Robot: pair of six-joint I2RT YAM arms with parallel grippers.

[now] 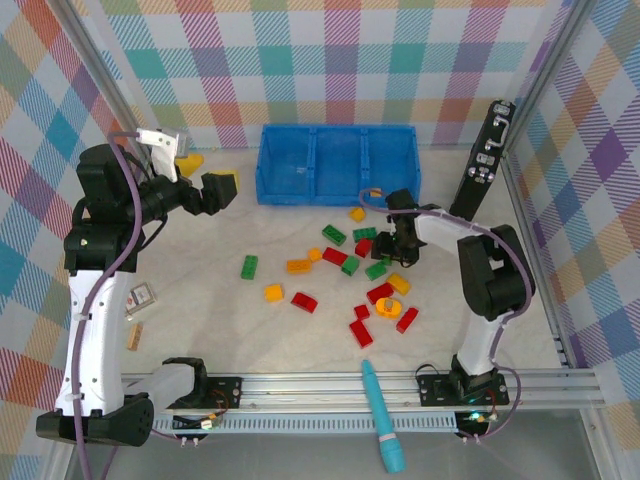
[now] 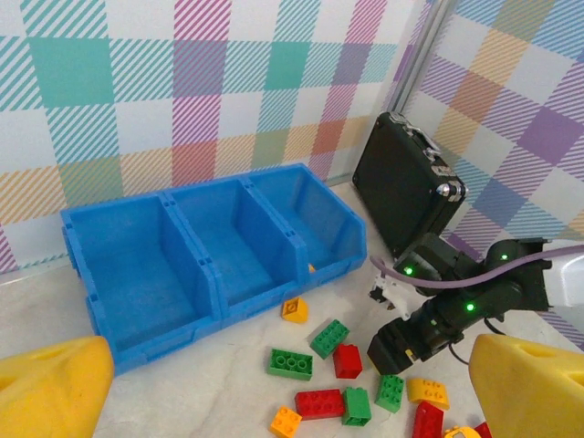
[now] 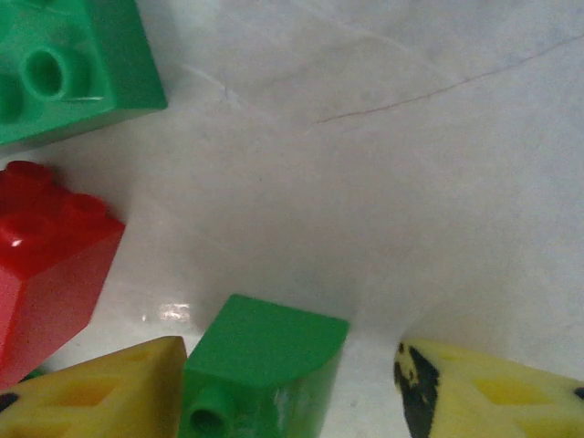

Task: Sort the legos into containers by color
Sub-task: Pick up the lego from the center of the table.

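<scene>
Green lego (image 3: 260,374) on counter (image 1: 200,320), just front-right of blue bin (image 1: 337,190), sits between right gripper (image 3: 292,365) jaws. One finger touches, other shows gap: straddling for pickup, no pinch yet. Left gripper (image 2: 287,383) spread wide, empty, left of bin, clear of pile. Other legos (image 1: 335,256) scattered before bin.

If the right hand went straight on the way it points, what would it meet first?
Most likely the green brick sitting between the fingers of the right hand, with the table top just beneath it. Depth is hard to judge from the wrist view.
</scene>
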